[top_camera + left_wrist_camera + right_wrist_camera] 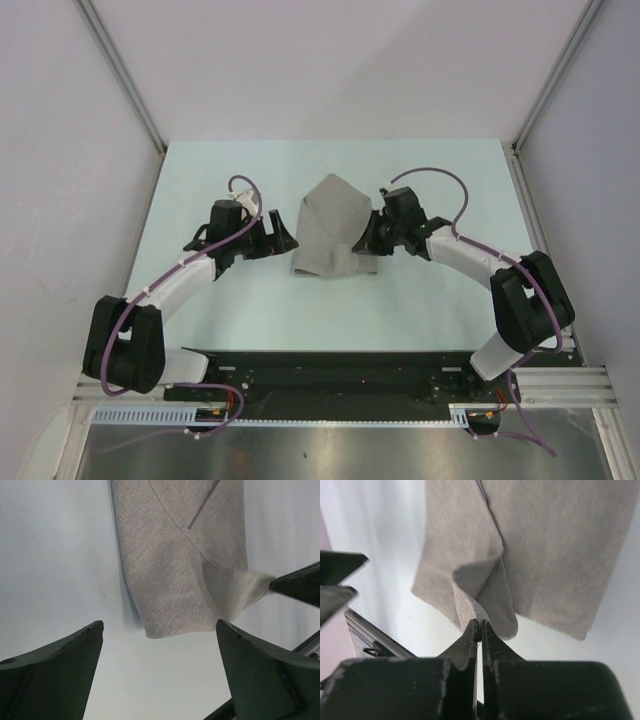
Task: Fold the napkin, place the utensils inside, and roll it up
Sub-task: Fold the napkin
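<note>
While the right gripper (pixel 480 627) pinches a lifted edge of the partly folded napkin (pixel 330 228) on the table (pixel 200 180), the left gripper (pixel 158 625) stands wide beside it; no utensils show, rolling remains undone

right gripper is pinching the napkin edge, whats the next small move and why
Probably lift the pinched edge slightly and carry it over toward the back of the table: the right gripper is shut on a fold of the napkin, and the left stands open.
</note>
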### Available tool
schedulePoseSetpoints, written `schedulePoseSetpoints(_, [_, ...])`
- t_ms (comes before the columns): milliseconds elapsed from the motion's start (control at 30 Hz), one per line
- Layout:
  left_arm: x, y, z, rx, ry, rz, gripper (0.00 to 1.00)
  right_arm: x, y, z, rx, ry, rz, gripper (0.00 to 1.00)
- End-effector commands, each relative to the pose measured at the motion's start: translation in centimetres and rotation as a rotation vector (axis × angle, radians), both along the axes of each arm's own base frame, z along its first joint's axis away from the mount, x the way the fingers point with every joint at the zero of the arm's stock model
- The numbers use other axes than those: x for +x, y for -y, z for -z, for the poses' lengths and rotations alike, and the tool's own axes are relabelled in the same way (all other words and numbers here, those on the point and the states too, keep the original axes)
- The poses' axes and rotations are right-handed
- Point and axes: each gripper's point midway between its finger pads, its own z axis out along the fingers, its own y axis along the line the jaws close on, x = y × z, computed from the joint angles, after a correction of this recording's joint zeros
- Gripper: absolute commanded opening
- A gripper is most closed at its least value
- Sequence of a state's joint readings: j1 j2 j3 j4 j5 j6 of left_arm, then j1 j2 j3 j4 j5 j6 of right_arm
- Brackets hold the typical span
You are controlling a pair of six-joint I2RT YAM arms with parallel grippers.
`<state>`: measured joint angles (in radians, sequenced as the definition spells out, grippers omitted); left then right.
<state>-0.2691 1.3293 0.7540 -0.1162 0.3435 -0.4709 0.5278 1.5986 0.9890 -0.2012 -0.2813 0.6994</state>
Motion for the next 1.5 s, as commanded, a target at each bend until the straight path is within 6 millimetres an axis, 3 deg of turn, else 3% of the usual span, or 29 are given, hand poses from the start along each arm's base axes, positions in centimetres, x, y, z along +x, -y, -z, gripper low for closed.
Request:
schedulePoseSetpoints(0, [1.2,0.1,-1.9,-0.009,0.062,-0.014,0.99,3.3,1.8,-2.3,-0.044,0.097,-0.003,0.00])
schedulePoseSetpoints(167, [1.5,-0.3,-2.0,0.002,0.065,-0.031,0.99,5.4,1.8,-3.8,-0.034,0.157,-0.048,0.00])
schedulePoseSetpoints(300, [1.9,-0.5,-2.3,0.002,0.078,-0.047,0.99,7.0,1.4,-6.1,-0.040,0.251,-0.089,0.00])
schedulePoseSetpoints(467, [2.1,0.5,-2.2,-0.046,0.064,-0.024,0.98,7.6,1.7,-6.2,-0.056,0.243,-0.092,0.00])
schedulePoseSetpoints(567, [1.9,0.7,-1.5,-0.060,0.046,-0.015,0.97,6.1,2.0,-4.6,-0.068,0.191,-0.102,0.00])
schedulePoseSetpoints(767, [0.8,1.2,-0.6,-0.063,0.024,0.001,0.96,-0.1,1.9,0.2,-0.089,0.045,-0.122,0.01])
schedulePoseSetpoints(833, [0.2,1.2,-0.2,-0.057,0.013,0.007,0.96,-1.9,2.0,0.9,-0.094,0.005,-0.125,0.18])
schedulePoseSetpoints(867, [-0.2,1.2,0.1,-0.056,0.004,0.009,0.96,-3.2,1.8,1.5,-0.095,-0.027,-0.126,0.39])
schedulePoseSetpoints(967, [-0.7,1.0,0.2,-0.052,0.004,0.008,0.96,-5.2,1.7,1.1,-0.100,-0.039,-0.098,0.62])
schedulePoseSetpoints(1033, [-0.8,1.0,0.1,-0.059,0.010,0.007,0.97,-5.9,1.0,0.7,-0.073,-0.031,-0.088,0.68])
schedulePoseSetpoints(1133, [-1.0,1.1,0.0,-0.065,0.015,0.013,0.96,-6.6,0.7,1.8,-0.081,-0.055,-0.048,0.73])
schedulePoseSetpoints(1300, [-1.3,1.2,-0.2,-0.064,0.017,0.032,0.97,-5.1,2.0,2.9,-0.146,-0.046,0.087,0.73])
schedulePoseSetpoints(1467, [-1.3,1.4,-0.5,-0.082,0.023,0.039,0.97,-4.4,1.4,1.9,-0.174,0.065,0.060,0.72])
